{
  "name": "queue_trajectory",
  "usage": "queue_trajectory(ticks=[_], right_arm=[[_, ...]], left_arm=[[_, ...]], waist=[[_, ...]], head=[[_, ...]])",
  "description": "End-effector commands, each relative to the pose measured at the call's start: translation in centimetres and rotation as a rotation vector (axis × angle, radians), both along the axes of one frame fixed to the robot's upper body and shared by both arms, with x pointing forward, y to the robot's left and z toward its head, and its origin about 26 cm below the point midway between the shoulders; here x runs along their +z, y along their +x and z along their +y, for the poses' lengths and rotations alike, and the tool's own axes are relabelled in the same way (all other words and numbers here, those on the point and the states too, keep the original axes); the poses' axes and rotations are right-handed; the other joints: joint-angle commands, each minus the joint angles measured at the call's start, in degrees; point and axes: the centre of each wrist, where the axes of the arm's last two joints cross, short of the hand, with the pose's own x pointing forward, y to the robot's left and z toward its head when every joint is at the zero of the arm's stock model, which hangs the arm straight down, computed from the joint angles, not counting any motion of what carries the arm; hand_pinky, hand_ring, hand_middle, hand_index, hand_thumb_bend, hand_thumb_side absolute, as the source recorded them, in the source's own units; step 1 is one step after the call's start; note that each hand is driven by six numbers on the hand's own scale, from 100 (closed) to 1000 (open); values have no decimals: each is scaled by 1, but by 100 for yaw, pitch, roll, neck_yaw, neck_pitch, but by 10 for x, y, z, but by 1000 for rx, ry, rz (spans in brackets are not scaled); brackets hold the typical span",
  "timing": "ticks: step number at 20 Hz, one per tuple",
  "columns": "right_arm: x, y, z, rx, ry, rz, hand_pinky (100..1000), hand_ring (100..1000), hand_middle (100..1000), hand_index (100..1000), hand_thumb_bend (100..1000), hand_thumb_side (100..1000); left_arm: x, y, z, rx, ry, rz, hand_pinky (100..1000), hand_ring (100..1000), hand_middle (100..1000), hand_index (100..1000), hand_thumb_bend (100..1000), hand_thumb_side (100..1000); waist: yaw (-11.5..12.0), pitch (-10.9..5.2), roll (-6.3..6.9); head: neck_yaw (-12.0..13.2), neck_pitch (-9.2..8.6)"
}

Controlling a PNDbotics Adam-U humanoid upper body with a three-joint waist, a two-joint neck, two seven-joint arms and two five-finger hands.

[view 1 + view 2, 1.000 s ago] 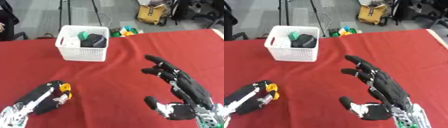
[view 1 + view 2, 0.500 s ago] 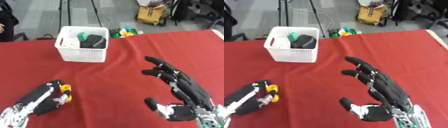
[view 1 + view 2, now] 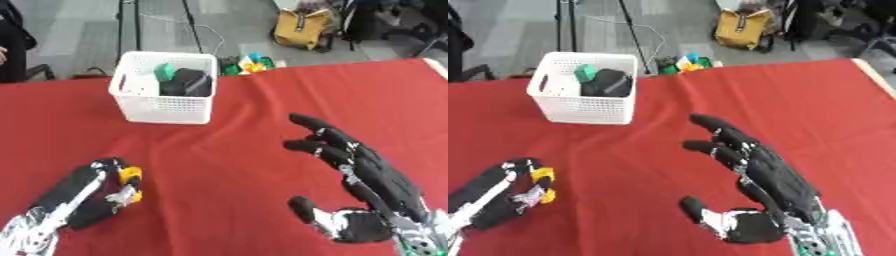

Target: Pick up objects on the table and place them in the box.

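A white slotted box (image 3: 165, 95) stands on the red table at the far left, with a black thing (image 3: 188, 82) and a green thing (image 3: 164, 70) inside it. My left hand (image 3: 83, 195) lies low at the near left, fingers curled round a small orange and yellow object (image 3: 130, 184). My right hand (image 3: 366, 180) hovers open at the near right, fingers spread and pointing toward the box, holding nothing.
The red cloth (image 3: 236, 145) covers the whole table between my hands and the box. Beyond the far edge lie colourful toys (image 3: 248, 63) on the floor, a yellow bag (image 3: 303, 27) and a tripod stand (image 3: 129, 20).
The right hand has stayed where it was. The left hand still holds the orange object in about the same place.
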Motion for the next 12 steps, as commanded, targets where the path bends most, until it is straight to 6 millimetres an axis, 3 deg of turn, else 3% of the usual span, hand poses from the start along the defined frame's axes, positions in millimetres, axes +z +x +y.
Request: queue_trajectory(ticks=[1,5,11,12], right_arm=[[7,-3,0,5,7,-26,779,1000,1000,891,423,1000],[7,-3,-1,3,9,-25,778,1000,1000,891,422,1000],[7,-3,-1,1,11,-25,778,1000,1000,890,421,1000],[7,-3,-1,1,10,-24,777,1000,1000,890,419,1000]], left_arm=[[5,1,-1,12,-7,-29,952,927,698,672,100,1000],[5,1,-2,19,-11,-34,948,921,688,656,100,994],[7,0,-2,22,-27,-52,932,909,673,640,100,916],[7,0,-2,25,-25,-51,928,904,670,637,100,789]], waist=[[-12,-89,0],[-14,-87,2],[-12,-85,-1],[-10,-86,0]], head=[[-4,-58],[-4,-57],[-5,-52],[-5,-52]])
